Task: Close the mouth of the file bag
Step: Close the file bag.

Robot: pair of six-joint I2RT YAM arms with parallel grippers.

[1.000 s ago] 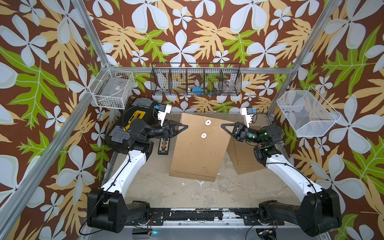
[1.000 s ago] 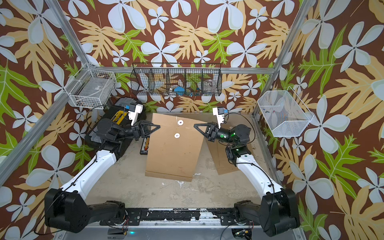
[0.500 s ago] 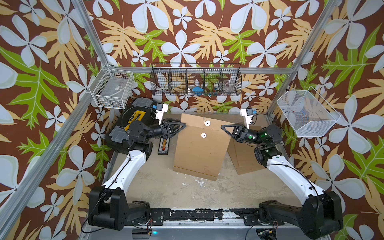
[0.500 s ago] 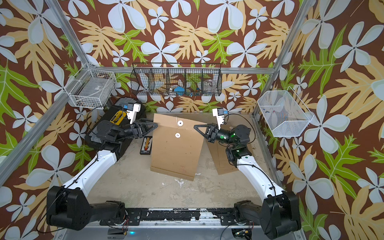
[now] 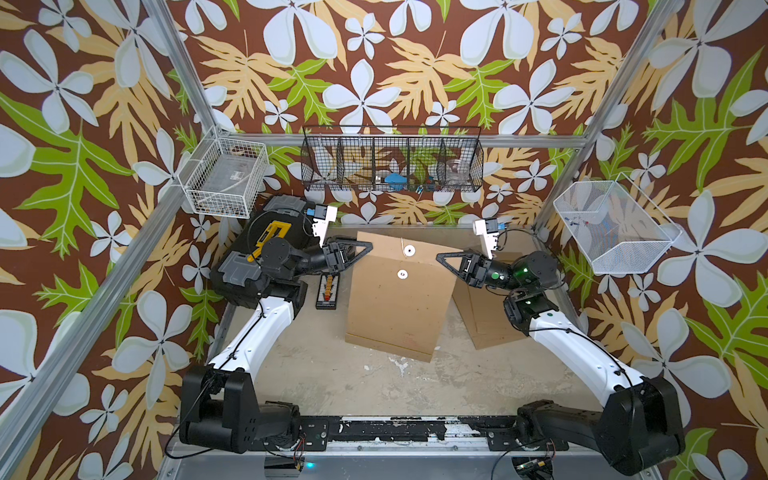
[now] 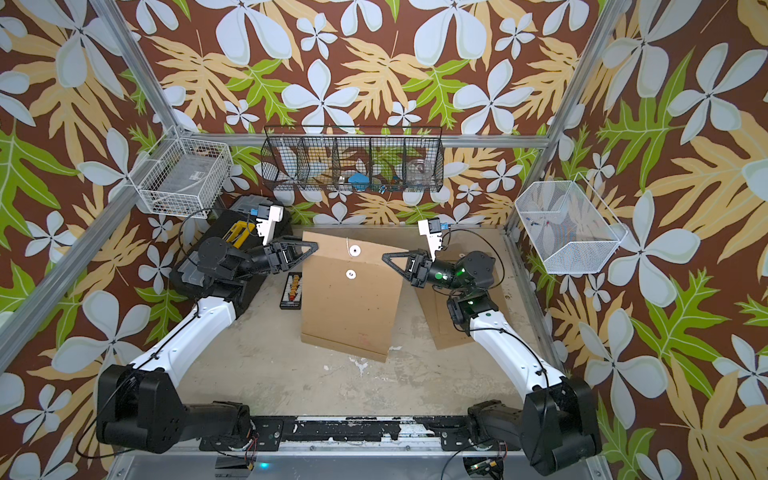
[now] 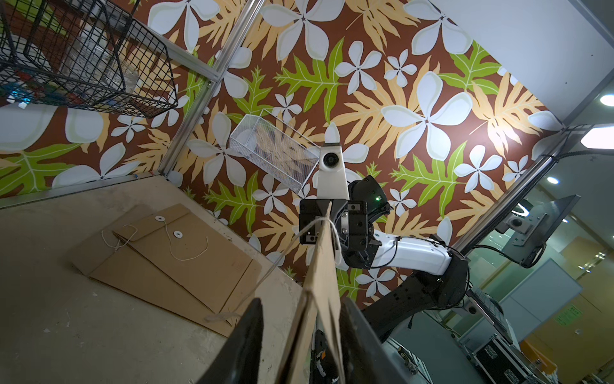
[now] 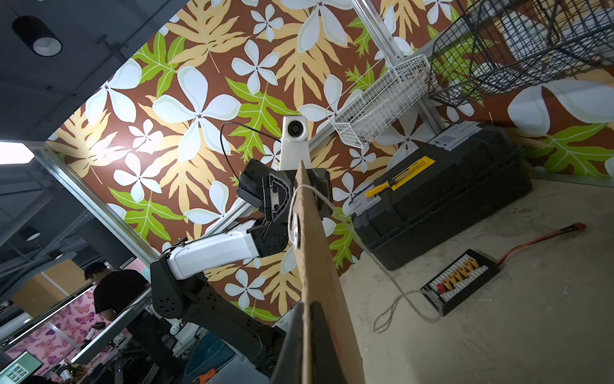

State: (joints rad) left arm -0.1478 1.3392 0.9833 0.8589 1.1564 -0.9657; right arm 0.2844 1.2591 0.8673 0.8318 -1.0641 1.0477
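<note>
The file bag (image 5: pixel 399 303) is held up by its top, near the middle of the surface's (image 5: pixel 332 374) back edge. Its bottom edge hangs low toward the middle of the surface, and I cannot tell if it touches.

The right claw (image 5: pixel 440 256) is pinched tight on the bag's top right corner. The left claw (image 5: pixel 368 247) is at the top left corner. Its two fingers are apart, with the bag's edge between them and a gap on one side. I think the bag is held by both top corners so that it stays flat and its mouth faces up, where the arms can reach it.

The bag has two white buttons, one on the flap (image 5: pixel 409 250) and one below it (image 5: pixel 402 274). It has one string (image 7: pixel 315 222), which hangs loose off the top edge. So I think the mouth is not tied shut yet.

Two more file bags (image 7: pixel 172 262) seem to lie flat by the surface's right edge, one partly on top of the other.

One black toolbox (image 8: pixel 448 186) sits in the back left corner. One small black board with orange plugs (image 5: pixel 326 291) lies beside it.

Three baskets hang on the walls: a white wire one (image 5: pixel 224 178), a black one (image 5: pixel 390 158) and a white mesh one (image 5: pixel 615 232).
</note>
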